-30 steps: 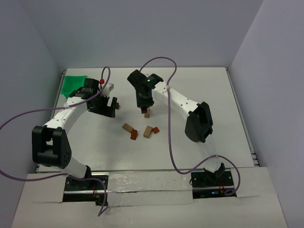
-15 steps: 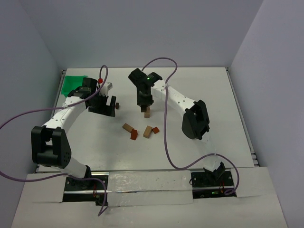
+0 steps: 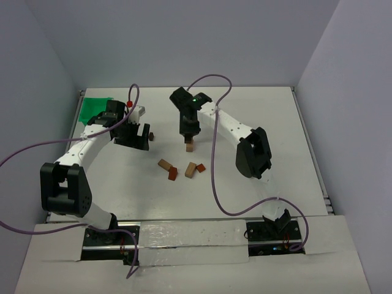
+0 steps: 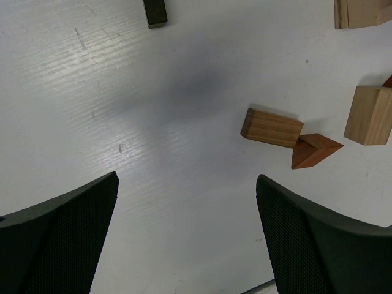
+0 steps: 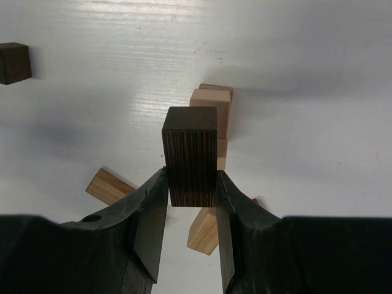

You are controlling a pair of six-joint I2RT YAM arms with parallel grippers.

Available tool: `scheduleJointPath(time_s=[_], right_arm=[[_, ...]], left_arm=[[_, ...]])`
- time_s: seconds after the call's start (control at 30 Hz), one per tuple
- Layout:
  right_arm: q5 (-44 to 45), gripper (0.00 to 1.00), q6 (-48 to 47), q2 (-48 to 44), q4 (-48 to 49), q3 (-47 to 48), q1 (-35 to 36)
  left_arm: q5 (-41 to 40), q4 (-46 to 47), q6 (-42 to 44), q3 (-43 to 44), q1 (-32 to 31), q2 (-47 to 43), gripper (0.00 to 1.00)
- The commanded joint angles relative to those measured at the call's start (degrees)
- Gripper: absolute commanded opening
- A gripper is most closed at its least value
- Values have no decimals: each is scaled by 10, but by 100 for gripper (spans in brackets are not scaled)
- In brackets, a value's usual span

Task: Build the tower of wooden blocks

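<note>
The wood block tower (image 3: 190, 146) is a short tan stack at the table's middle; the right wrist view shows its tan top (image 5: 211, 111). My right gripper (image 3: 188, 131) hovers just above it, shut on a dark brown block (image 5: 190, 154) that stands upright between the fingers (image 5: 147, 208). My left gripper (image 3: 138, 135) is to the left, open and empty (image 4: 187, 184) over bare table. Loose pieces lie in front of the tower: a tan block (image 3: 164, 164) (image 4: 272, 127), a reddish wedge (image 3: 173, 174) (image 4: 313, 150), another tan block (image 3: 192, 168) (image 4: 369, 114) and a small reddish piece (image 3: 201, 168).
A small dark block (image 3: 151, 136) (image 4: 155, 12) lies beside the left gripper. A green bin (image 3: 95, 108) sits at the far left corner. Purple cables loop over both arms. The right arm's elbow (image 3: 252, 153) hangs over the table's right half.
The right arm has shifted slightly to the right with the dark block still held over the tower. The left arm has barely moved.
</note>
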Motion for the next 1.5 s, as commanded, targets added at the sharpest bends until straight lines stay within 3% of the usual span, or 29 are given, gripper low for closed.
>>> scheduleJointPath(time_s=[0.0, 1.47], right_arm=[[-5, 0, 10, -30, 15, -14, -2], [-25, 1, 7, -21, 20, -25, -22]], left_arm=[[17, 19, -10, 18, 3, 6, 99], [21, 24, -17, 35, 3, 37, 99]])
